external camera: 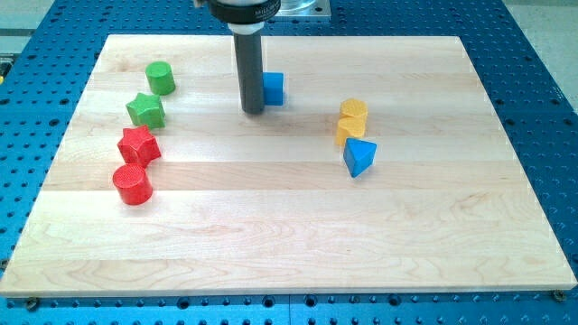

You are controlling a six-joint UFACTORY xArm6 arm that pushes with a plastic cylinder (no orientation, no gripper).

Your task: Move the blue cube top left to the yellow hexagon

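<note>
While my tip [253,111] rests against the left side of the blue cube [273,88] near the desk's [289,235] top, holding nothing, the job looks barely begun: the yellow hexagon [353,112] sits well apart to the right

No lettering on the arm's collar [248,9] is legible.

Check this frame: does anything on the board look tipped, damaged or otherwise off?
Nothing stands out. All blocks sit flat and intact on the wooden board. My tip rests just at the view's left of the blue cube, and the yellow hexagon sits close above the blue triangular block.
</note>
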